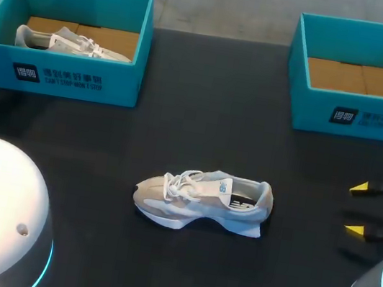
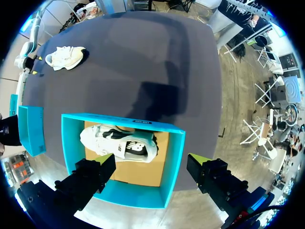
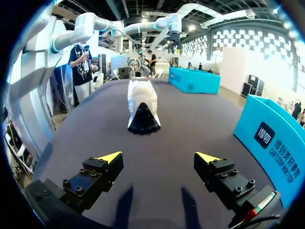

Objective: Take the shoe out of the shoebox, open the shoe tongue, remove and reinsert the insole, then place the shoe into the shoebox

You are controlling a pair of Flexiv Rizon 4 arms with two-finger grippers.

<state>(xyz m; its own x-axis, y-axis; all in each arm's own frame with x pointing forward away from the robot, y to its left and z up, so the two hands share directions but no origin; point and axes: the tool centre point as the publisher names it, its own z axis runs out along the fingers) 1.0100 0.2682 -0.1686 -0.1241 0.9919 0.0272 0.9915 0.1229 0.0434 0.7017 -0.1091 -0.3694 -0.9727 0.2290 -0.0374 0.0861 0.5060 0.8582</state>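
**Two shoes, two open grippers.** The loose shoe (image 1: 201, 200) lies on its sole in the middle of the table (image 1: 203, 116), outside both boxes. Its long axis runs side to side, toe toward the robot's left and heel toward its right.

The right gripper (image 1: 357, 208) sits low beside the table's right edge, fingers spread wide and holding nothing. It is the nearer of the two to this shoe. Its wrist view shows the heel dead ahead of the fingers, so a straight advance would likely meet the heel first.

The left gripper (image 2: 151, 164) hangs well apart, above the left shoebox (image 1: 56, 75). Its fingers are likewise wide open and empty. A second, boxed shoe (image 1: 72, 43) lies on its sole directly beneath them, its long axis across the gap between the fingers.

The right shoebox (image 1: 360, 115) holds only its cardboard floor.

The head view alone shows the loose shoe's dark opening. Whether the insole is seated there cannot be told, and the pale sliver under the heel may be either sole or insole.
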